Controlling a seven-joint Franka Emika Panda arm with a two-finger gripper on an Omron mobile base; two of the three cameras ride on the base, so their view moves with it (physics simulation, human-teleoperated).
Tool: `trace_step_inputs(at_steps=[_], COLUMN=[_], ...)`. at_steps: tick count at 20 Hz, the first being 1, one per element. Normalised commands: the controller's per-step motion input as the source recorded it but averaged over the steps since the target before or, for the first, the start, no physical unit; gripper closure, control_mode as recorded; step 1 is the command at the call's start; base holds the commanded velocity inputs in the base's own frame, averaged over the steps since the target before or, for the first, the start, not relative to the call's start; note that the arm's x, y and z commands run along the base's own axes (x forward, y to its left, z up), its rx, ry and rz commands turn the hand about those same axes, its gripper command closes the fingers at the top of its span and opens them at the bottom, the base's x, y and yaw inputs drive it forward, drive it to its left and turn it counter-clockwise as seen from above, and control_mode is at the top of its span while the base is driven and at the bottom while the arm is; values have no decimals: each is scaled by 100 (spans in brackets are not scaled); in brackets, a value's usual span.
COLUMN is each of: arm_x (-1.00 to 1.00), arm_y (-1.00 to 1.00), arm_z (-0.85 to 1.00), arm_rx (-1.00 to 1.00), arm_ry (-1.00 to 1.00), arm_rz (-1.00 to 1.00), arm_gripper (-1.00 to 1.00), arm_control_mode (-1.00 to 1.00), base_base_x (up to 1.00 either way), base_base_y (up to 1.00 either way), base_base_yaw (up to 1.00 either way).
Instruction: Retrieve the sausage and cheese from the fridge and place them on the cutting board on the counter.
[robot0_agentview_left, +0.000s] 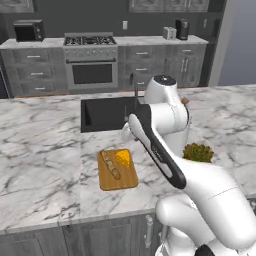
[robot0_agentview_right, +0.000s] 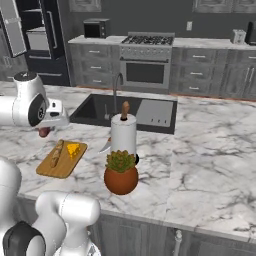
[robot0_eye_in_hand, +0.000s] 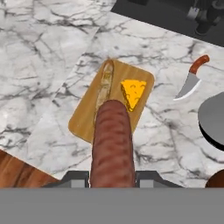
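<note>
A: What does the sausage (robot0_eye_in_hand: 112, 144) look like?

B: It is a reddish-brown link with a rounded end and faint darker bands across it. In the hand view it rises thick from the bottom edge. The fingers (robot0_eye_in_hand: 112, 178) are closed on it, one dark tip on each side.

A: Where is it in the room?

B: It is held in the air above the table (robot0_agentview_left: 45, 150), over the near edge of the cutting board (robot0_eye_in_hand: 85, 118). In the right base view its red end (robot0_agentview_right: 44, 132) shows just under the white hand, to the left of the board and off the marble.

A: What lies on the board?

B: Two things lie there. The cheese (robot0_eye_in_hand: 133, 93), a yellow-orange wedge with holes, sits on the right half in the hand view. A pale tan bread-like stick (robot0_eye_in_hand: 104, 87) lies along the left half, just beside the cheese. I cannot tell whether they touch.

A: And the board itself?

B: It is tan wood with rounded corners, and it lies flat on the veined marble in front of the black sink (robot0_agentview_left: 106, 113).

A: Is there anything else close by?

B: A knife (robot0_eye_in_hand: 192, 78) with a reddish handle lies on the marble to the right of the board. A paper towel roll (robot0_agentview_right: 123, 135) stands upright beside it. A potted plant (robot0_agentview_right: 121, 172) in a brown pot stands nearer, just in front of the roll.

A: And the fridge?

B: The fridge (robot0_agentview_right: 37, 40) is far left in the right base view, black, with a door open on pale shelves.
</note>
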Motion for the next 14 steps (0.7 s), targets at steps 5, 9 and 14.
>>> trace_step_inputs(at_steps=[5,9,14], arm_x=[100,92,63], arm_y=[19,28,49], arm_z=[-40,-60,-58], arm_rx=[-1,-4,-4], arm_ry=[3,0,1], arm_rz=[-1,0,0], arm_gripper=[100,100,100], arm_control_mode=[-100,-100,-100], base_base_x=[0,0,0], base_base_y=[0,0,0], base_base_yaw=[0,0,0])
